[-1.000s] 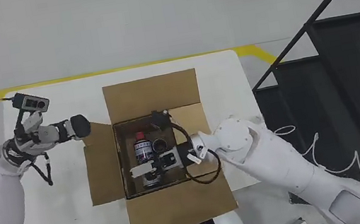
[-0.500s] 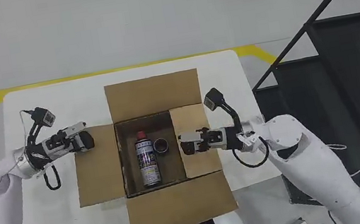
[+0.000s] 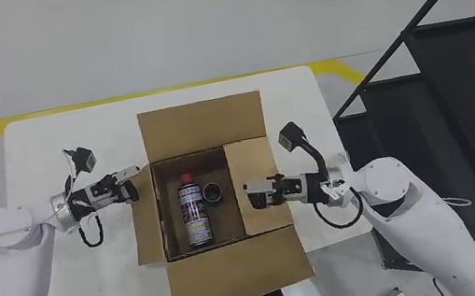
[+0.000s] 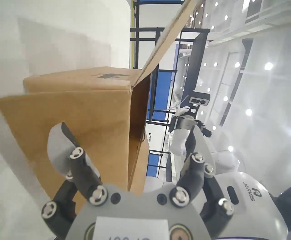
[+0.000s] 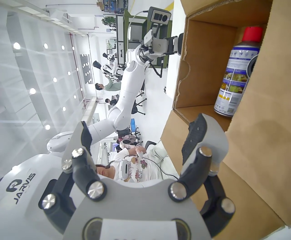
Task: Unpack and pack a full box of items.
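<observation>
Pulled the right tool [image 3: 255,195] back from over the box [image 3: 201,126], away from the can [image 3: 192,212], and left it spread wide by the right flap [image 3: 251,160]. Lowered the left tool [image 3: 130,183] to the left flap [image 3: 146,225], also spread wide with the flap edge between its fingers, and tipped that flap up a bit. Looks like time to fold the 2 side flaps shut, with 1 can and 1 small ring [image 3: 215,191] lying inside on the box floor.
</observation>
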